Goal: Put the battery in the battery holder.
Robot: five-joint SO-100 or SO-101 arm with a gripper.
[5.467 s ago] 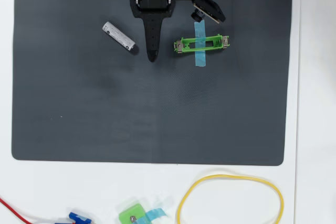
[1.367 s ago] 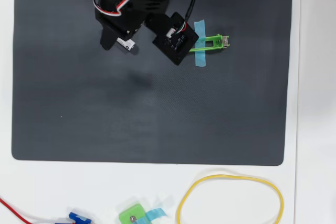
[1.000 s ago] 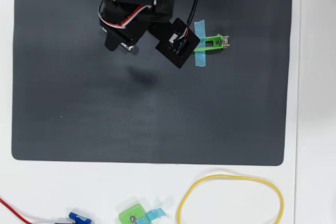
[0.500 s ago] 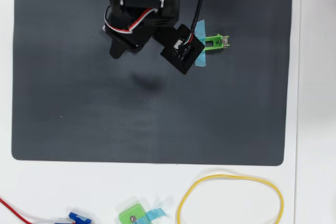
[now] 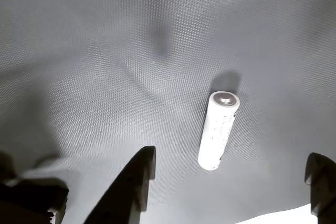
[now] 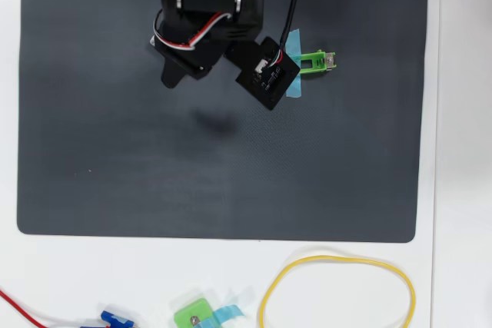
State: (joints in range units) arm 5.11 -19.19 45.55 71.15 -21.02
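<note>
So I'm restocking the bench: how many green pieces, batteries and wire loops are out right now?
Green pieces: 2, the battery holder and a squarish piece
Batteries: 1, the battery
Wire loops: 1, a yellow loop
Total: 4

You see the battery [image 5: 219, 130] in the wrist view: a slim white-silver cylinder with fine dark print, lying flat on the dark mat [image 5: 105, 77], metal terminal end pointing up-frame, long axis slightly tilted. In the overhead view you cannot see it. The battery holder [image 6: 314, 61] is a narrow bright green frame with a metal contact at its right end, lying on the mat toward its right edge, crossed by a light blue tape strip [image 6: 293, 86]; its left part is hidden.
</note>
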